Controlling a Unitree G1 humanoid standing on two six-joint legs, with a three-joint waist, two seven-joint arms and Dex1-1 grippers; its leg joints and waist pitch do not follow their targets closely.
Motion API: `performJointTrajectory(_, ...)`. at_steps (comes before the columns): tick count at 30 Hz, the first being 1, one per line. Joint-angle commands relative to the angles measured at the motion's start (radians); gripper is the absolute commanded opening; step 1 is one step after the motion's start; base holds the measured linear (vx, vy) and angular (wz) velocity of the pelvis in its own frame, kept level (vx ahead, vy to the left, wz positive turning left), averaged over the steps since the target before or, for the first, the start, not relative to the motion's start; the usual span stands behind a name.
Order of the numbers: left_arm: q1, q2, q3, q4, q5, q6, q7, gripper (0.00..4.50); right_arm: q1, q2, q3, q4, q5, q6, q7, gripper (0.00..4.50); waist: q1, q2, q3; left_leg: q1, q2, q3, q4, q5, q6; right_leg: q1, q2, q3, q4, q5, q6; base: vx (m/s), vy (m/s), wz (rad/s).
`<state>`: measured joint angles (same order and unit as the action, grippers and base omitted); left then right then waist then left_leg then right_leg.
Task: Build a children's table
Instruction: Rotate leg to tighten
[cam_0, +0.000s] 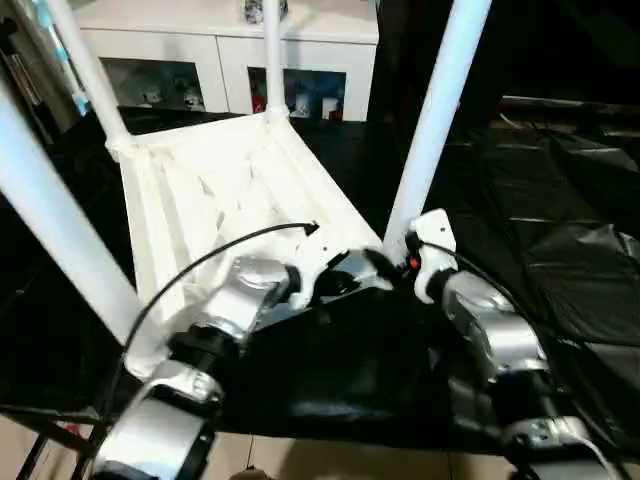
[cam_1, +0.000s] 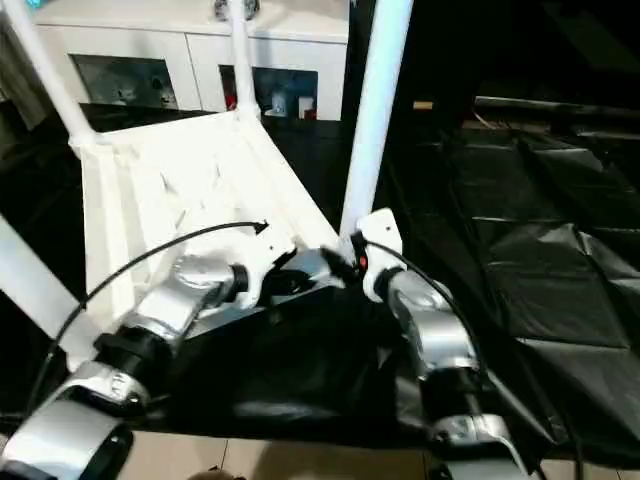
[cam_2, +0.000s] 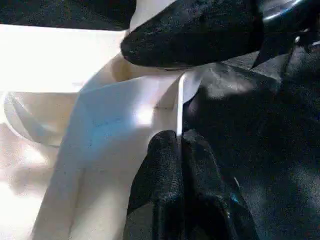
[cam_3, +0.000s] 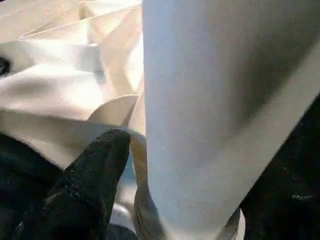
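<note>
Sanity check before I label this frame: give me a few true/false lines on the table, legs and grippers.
1. The table top lies underside up. True.
2. Only two legs stand in their sockets. False: four legs rise from the corners, among them the near right leg and the near left leg.
3. The left gripper is shut on the thin rim of the top. True.
4. The top rests on bare wooden flooring. False: it lies on a black sheet.
5. A white cabinet with glass doors stands behind the table. True.
</note>
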<state>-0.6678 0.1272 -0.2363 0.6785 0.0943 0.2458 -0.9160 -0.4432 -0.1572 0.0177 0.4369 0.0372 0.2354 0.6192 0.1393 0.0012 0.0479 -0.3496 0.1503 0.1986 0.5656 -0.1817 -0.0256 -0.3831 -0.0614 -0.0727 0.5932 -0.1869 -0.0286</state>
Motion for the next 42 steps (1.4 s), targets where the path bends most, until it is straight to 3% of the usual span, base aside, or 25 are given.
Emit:
performJointTrajectory(1, -0.002, -0.02, -0.04, -0.081, -0.053, -0.042, -0.064, 0.0, 0.046, 0.019, 0.18, -0.008, 0.041, 0.016, 0.202, 3.2, 0.005, -0.003, -0.052, 0.008, 0.096, -0.05, -0.067, -0.238, 0.04, 0.041, -0.124, 0.065, -0.083, -0.275, -0.17, 0.0, 0.0, 0.0)
performJointTrajectory(3, 0.016, 0.005, -0.055, -0.108, -0.064, -0.054, -0.125, 0.0, 0.06, -0.023, 0.2, -0.039, 0.055, 0.009, 0.286, 3.2, 0.003, -0.002, -0.05, 0.007, 0.096, -0.05, -0.068, -0.237, 0.043, 0.039, -0.122, 0.065, -0.084, -0.278, -0.173, 0.0, 0.0, 0.0)
performJointTrajectory(5, 0.037, 0.036, -0.067, -0.141, -0.076, -0.058, -0.196, 0.0, 0.078, -0.08, 0.219, -0.079, 0.074, 0.015, 0.398, 3.2, 0.01, -0.003, -0.05, 0.006, 0.098, -0.049, -0.066, -0.233, 0.052, 0.042, -0.122, 0.065, -0.082, -0.283, -0.171, 0.0, 0.0, 0.0)
performJointTrajectory(11, 0.063, 0.087, -0.083, -0.181, -0.09, -0.068, -0.308, 0.0, 0.11, -0.168, 0.262, -0.132, 0.077, 0.052, 0.551, 3.2, 0.023, -0.002, -0.05, 0.008, 0.101, -0.045, -0.063, -0.219, 0.061, 0.036, -0.12, 0.064, -0.079, -0.272, -0.185, 0.0, 0.0, 0.0)
performJointTrajectory(17, 0.077, 0.104, -0.09, -0.21, -0.101, -0.052, -0.339, 0.0, 0.119, -0.185, 0.281, -0.142, 0.077, 0.06, 0.575, 3.2, 0.032, -0.004, -0.05, 0.01, 0.102, -0.048, -0.066, -0.236, 0.042, 0.035, -0.122, 0.064, -0.082, -0.316, -0.174, 0.0, 0.0, 0.0)
performJointTrajectory(18, 0.082, 0.11, -0.095, -0.221, -0.104, -0.046, -0.354, 0.0, 0.119, -0.188, 0.287, -0.144, 0.075, 0.061, 0.579, 2.97, 0.032, -0.004, -0.05, 0.009, 0.102, -0.048, -0.066, -0.236, 0.041, 0.035, -0.123, 0.065, -0.082, -0.319, -0.172, 0.0, 0.0, 0.0)
performJointTrajectory(27, 0.097, 0.12, -0.107, -0.239, -0.1, -0.03, -0.385, 0.0, 0.125, -0.182, 0.296, -0.151, 0.063, 0.073, 0.589, 2.27, 0.031, -0.004, -0.051, 0.008, 0.1, -0.047, -0.064, -0.216, 0.045, 0.035, -0.12, 0.064, -0.079, -0.289, -0.176, 0.0, 0.0, 0.0)
performJointTrajectory(36, 0.076, 0.083, -0.083, -0.201, -0.072, -0.017, -0.277, 0.0, 0.137, -0.139, 0.273, -0.135, 0.055, 0.064, 0.505, 2.12, 0.031, -0.001, -0.051, 0.009, 0.098, -0.048, -0.065, -0.23, 0.04, 0.034, -0.12, 0.063, -0.083, -0.31, -0.17, 0.0, 0.0, 0.0)
performJointTrajectory(38, 0.051, 0.051, -0.062, -0.166, -0.061, -0.007, -0.199, 0.0, 0.133, -0.098, 0.249, -0.108, 0.037, 0.073, 0.41, 2.1, 0.028, -0.002, -0.045, 0.012, 0.097, -0.049, -0.068, -0.261, 0.03, 0.032, -0.122, 0.064, -0.091, -0.379, -0.157, 0.0, 0.0, 0.0)
performJointTrajectory(42, 0.003, -0.018, -0.03, -0.096, -0.03, 0.004, -0.025, 0.0, 0.103, 0.008, 0.181, -0.01, -0.01, 0.088, 0.146, 2.04, 0.01, -0.001, -0.032, 0.031, 0.09, -0.062, -0.074, -0.386, -0.017, 0.018, -0.128, 0.056, -0.121, -0.635, -0.089, -0.014, 0.003, -0.02)
